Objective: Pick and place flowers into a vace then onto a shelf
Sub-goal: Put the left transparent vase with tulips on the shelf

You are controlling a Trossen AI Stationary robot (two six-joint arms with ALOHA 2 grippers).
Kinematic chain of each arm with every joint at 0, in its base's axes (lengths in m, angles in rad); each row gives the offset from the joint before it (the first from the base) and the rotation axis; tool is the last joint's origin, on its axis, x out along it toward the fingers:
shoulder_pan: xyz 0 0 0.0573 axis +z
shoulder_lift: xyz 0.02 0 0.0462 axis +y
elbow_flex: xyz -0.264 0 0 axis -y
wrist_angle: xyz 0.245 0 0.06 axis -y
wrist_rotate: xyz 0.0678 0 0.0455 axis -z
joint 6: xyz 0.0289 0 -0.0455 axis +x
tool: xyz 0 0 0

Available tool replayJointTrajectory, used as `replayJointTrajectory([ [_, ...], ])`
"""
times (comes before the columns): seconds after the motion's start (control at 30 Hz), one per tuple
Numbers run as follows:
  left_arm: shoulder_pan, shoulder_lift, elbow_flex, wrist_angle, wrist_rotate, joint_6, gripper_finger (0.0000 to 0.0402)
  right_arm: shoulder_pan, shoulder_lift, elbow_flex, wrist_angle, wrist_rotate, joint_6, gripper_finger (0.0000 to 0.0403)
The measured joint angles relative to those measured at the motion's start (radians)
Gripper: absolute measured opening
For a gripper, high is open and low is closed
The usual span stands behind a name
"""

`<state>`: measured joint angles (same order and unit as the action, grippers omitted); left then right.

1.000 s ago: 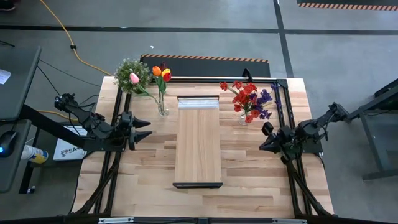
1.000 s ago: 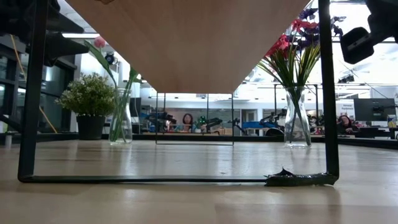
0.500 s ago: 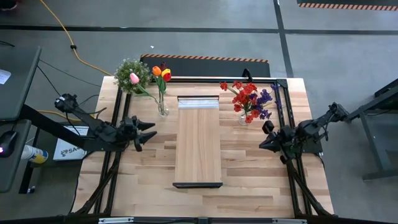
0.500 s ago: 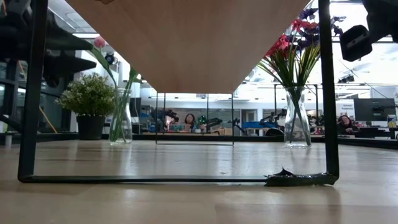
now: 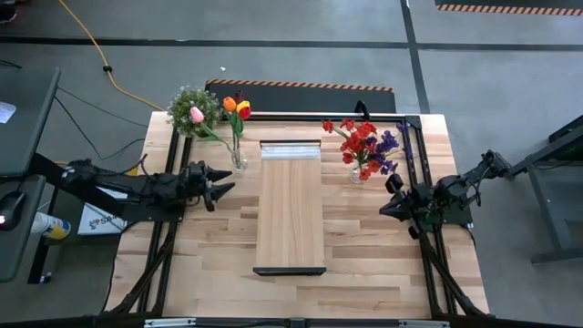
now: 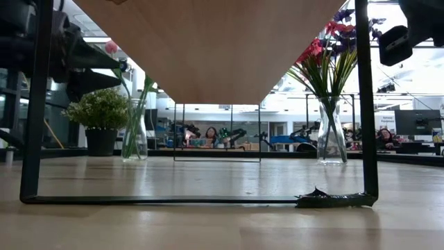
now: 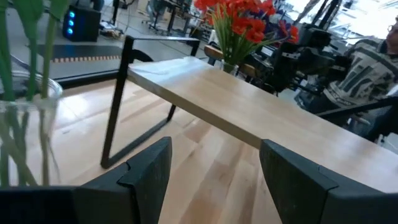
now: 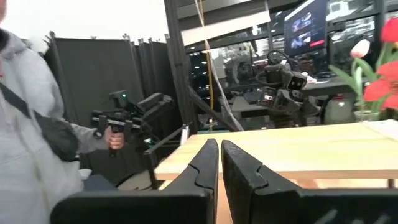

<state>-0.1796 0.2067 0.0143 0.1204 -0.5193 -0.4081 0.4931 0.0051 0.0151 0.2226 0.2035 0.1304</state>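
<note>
Two glass vases stand on the table beside the shelf [image 5: 291,205], a long light-wood plank on black legs. The left vase [image 5: 239,161] holds yellow, orange and pink tulips [image 5: 235,107]. The right vase [image 5: 356,173] holds red and purple flowers [image 5: 366,146]. My left gripper [image 5: 226,179] is open and level, just on the near-left side of the left vase [image 7: 25,134], touching nothing; its fingers point across at the shelf [image 7: 249,118]. My right gripper [image 5: 383,210] is shut and empty, near the table's right edge, below the right vase.
A bushy green potted plant [image 5: 189,107] stands at the far left corner behind the tulip vase. Black frame bars [image 5: 173,155] run along both sides of the table. A person in grey [image 8: 31,124] holding a device stands beyond the table.
My left gripper has swung toward the tulip vase, going right and toward the far edge while sinking, and has turned a little. Its fingers have kept the same gap. My right arm has stayed in place.
</note>
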Motion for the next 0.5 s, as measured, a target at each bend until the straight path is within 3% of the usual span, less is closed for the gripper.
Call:
replayJointTrajectory([
  [0.27,0.172,0.000,-0.001,0.010,0.257,-0.011,0.0276,0.000,0.000,0.000,-0.010,0.042,-0.018,0.0012],
  [0.5,0.186,0.000,0.005,0.056,0.277,0.028,0.0276,0.000,0.000,0.000,0.008,0.076,-0.038,0.0012],
])
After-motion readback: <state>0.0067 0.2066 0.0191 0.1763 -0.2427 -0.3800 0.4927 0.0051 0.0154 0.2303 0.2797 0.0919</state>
